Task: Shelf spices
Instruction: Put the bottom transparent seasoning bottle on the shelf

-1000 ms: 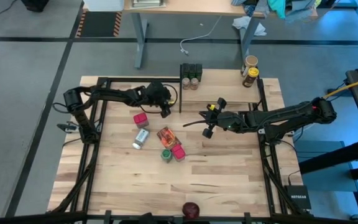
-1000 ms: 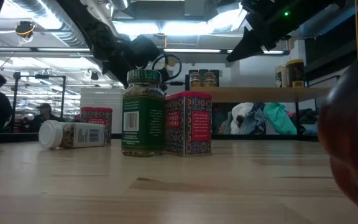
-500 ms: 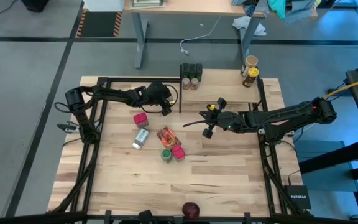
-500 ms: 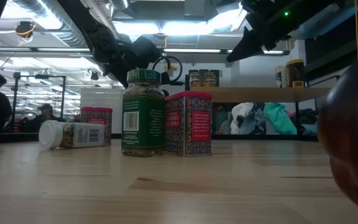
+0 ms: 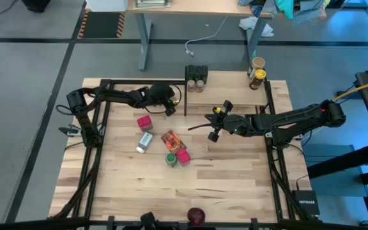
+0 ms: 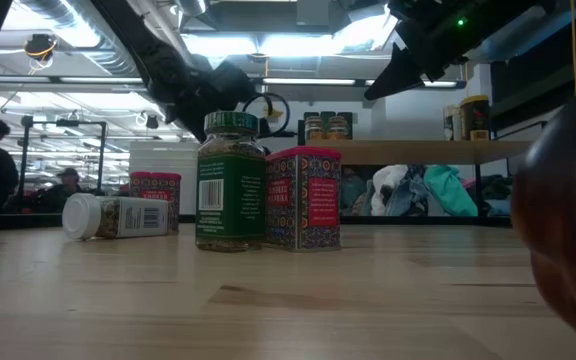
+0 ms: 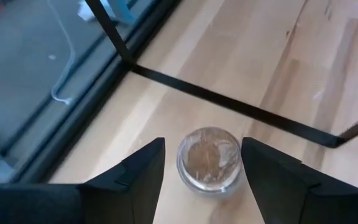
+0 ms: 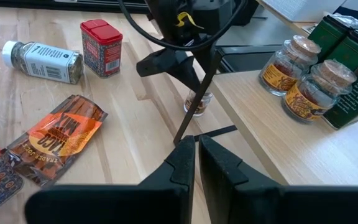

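Spice jar (image 7: 209, 160) stands between the open left pincer's (image 7: 202, 163) fingers, ungripped.

The tabletop (image 5: 222, 179) is pale planked wood with a smooth matt finish. The clear glass jar (image 7: 209, 160) low in the left wrist picture shines, and the left end effector (image 7: 204, 177) flanking it looks like matt black plastic. The orange packet (image 8: 55, 140) at the right wrist picture's left is glossy, crinkled foil.
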Tool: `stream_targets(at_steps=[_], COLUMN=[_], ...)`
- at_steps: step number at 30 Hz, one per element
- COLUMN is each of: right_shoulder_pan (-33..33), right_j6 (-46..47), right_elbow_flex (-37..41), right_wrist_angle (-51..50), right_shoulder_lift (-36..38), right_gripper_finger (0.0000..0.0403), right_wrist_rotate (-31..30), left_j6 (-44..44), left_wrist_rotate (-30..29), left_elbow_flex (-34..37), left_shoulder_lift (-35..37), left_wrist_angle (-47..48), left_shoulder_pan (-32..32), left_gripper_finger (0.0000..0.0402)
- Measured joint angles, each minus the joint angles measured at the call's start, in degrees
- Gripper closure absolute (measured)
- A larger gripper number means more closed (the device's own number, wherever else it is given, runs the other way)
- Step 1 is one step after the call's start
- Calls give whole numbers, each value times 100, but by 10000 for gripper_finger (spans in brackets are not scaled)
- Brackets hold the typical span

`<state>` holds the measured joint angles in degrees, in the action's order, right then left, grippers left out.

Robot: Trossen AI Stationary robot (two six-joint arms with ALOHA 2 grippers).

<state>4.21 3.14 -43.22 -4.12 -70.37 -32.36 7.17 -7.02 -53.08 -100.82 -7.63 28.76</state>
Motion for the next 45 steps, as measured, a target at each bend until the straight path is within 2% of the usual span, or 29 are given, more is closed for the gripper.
stream_targets(at_steps=[9,18,24,45], right_shoulder_pan=[2,2,2,2], right_j6=[0,0,0,-3], right_elbow_flex=[0,0,0,2], right_wrist_angle=[11,20,19,9], right_shoulder_lift=[0,0,0,-2], right_gripper_finger=[375,375,375,375], right_wrist_rotate=[0,0,0,0], left_j6=[-226,-263,-334,-373], left_wrist_rotate=[432,452,652,480], left_elbow_flex=[99,212,188,221], left_shoulder_lift=[2,-5,-368,-509], left_wrist_angle=[19,-308,-609,-836], left_shoulder_pan=[270,286,283,296], left_gripper_finger=[196,196,196,196])
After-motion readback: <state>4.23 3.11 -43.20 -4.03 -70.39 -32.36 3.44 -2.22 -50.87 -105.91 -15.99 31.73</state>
